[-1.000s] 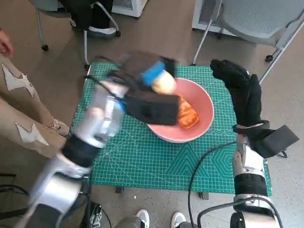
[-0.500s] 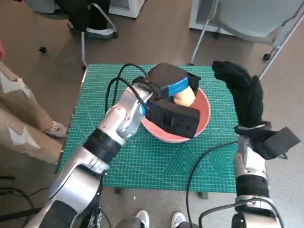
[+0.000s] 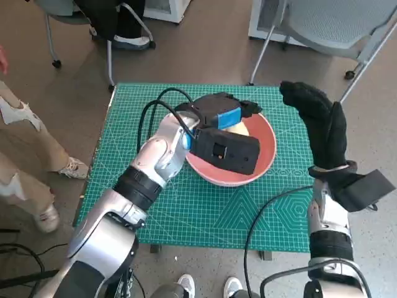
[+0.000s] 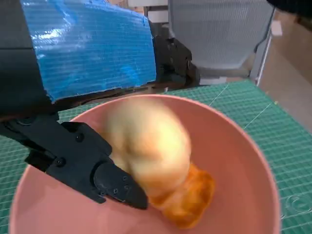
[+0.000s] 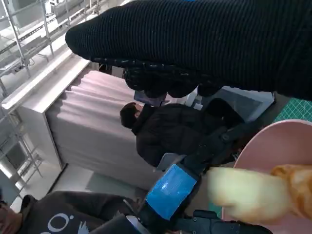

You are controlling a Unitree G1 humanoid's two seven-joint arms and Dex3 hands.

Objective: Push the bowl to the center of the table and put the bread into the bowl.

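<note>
A pink bowl (image 3: 265, 146) stands on the green mat (image 3: 186, 205), right of the middle. My left hand (image 3: 220, 115) hovers over its far rim with fingers spread. A pale bread roll (image 3: 239, 129) is just under them, blurred in both wrist views (image 4: 146, 141) (image 5: 243, 195), and is falling toward an orange pastry (image 4: 191, 201) in the bowl (image 4: 234, 146). The black fingers (image 4: 97, 170) sit beside the roll without closing on it. My right hand (image 3: 319, 124) stands upright to the right of the bowl, holding nothing. The left wrist's black box hides the bowl's near left part.
A grey chair (image 3: 335, 25) stands behind the table's far right corner, another chair at the far left. A person's legs (image 3: 18, 124) are close to the table's left side. A seated person (image 5: 170, 131) shows in the right wrist view.
My left hand carried the pale roll over the bowl, then spread its fingers. The roll is now falling toward the orange pastry. The right hand stayed put.
</note>
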